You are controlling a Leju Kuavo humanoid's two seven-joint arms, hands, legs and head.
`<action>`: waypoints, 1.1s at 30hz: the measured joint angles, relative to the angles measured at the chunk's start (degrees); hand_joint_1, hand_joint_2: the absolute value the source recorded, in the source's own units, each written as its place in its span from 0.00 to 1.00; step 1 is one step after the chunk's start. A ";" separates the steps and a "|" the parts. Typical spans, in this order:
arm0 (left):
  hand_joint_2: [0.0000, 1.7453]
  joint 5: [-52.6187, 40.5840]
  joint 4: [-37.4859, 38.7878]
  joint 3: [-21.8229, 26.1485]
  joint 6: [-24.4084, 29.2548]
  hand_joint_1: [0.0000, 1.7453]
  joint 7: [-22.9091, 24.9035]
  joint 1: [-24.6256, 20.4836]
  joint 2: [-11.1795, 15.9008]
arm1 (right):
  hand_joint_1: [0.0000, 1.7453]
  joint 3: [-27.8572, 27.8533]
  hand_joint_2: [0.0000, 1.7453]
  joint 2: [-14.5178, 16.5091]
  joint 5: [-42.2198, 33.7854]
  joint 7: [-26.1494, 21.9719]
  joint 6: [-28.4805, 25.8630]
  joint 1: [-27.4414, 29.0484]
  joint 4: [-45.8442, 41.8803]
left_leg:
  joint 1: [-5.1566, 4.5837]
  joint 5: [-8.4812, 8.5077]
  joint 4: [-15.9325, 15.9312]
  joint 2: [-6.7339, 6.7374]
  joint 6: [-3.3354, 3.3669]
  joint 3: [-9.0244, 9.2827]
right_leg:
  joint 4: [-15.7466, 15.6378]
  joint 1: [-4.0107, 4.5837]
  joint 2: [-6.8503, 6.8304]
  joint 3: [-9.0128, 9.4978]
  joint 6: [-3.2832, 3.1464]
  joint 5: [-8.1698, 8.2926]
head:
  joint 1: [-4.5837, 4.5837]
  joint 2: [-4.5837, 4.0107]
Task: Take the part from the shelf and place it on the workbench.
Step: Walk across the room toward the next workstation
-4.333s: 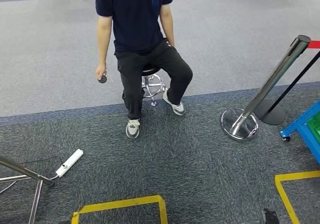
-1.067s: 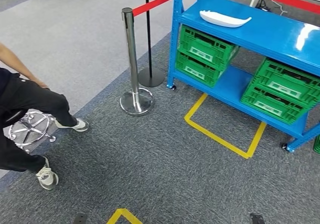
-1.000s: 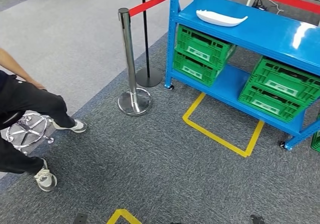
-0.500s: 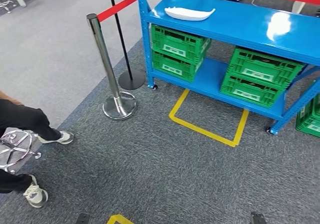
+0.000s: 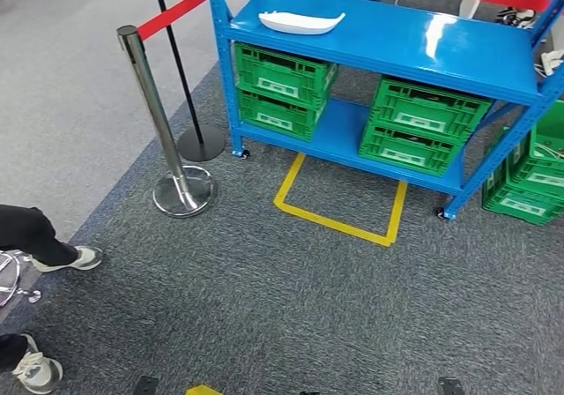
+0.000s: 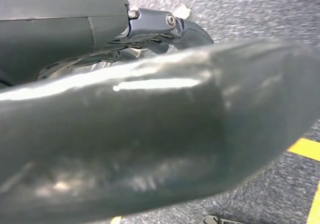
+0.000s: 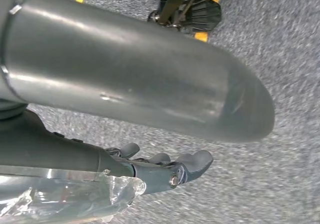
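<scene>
Since the earlier frame the camera has swung; blue steel shelf [image 5: 399, 47] now sits at 12 o'clock. Left hand [image 6: 166, 26] and right hand [image 7: 177, 169]: dark fingers loosely curled over grey carpet, holding nothing. Part [image 5: 300, 22]: white, smooth, elongated, lying on the shelf's top deck above ribbed green crates [image 5: 283, 86].

A blue shelf [image 5: 459, 69] stands on grey carpet floor [image 5: 266, 298]. On its top board, toward the end nearest the chrome post [image 5: 156, 122], lies a long white part [image 5: 300, 22]. On the lower board sit two stacks of green crates [image 5: 283, 86], one beneath the part, the other [image 5: 419, 123] further along. More green crates [image 5: 525, 179] stand on the floor just past the shelf's far end. A yellow tape outline [image 5: 339, 214] marks the carpet before the shelf.
</scene>
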 joint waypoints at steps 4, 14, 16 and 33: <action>0.00 -0.31 0.00 -0.19 -0.07 0.00 -0.04 -0.11 -0.21 | 0.00 0.00 0.00 0.03 0.07 0.17 0.00 -0.15 0.00 | -0.36 -0.62 0.24 1.50 -0.79 0.65 | -13.99 0.10 -2.45 7.82 -0.53 5.34 | -0.07 0.00; 0.00 1.49 0.00 -0.19 0.44 0.00 -0.05 -0.12 -0.18 | 0.00 0.00 0.00 0.04 0.41 0.55 0.06 -0.22 0.02 | -0.01 -8.68 16.30 -1.21 -2.91 -6.86 | -15.09 -0.12 1.14 7.64 -3.29 6.03 | -0.42 0.00; 0.00 1.49 0.00 -0.19 0.44 0.00 -0.19 -0.07 -0.09 | 0.00 0.00 0.00 0.04 0.46 0.57 0.10 -0.12 0.02 | 0.06 -6.42 14.83 -1.36 -2.76 -6.42 | -15.08 -0.15 2.13 7.60 -3.18 6.12 | -0.41 0.00; 0.00 1.09 0.02 -0.12 0.47 0.00 -0.09 -0.04 0.14 | 0.00 0.02 0.00 0.07 1.19 1.43 -0.91 0.01 0.02 | 0.03 -0.17 0.34 -1.55 -0.39 0.01 | -8.25 -0.15 -0.21 4.69 -0.51 3.70 | 0.13 0.00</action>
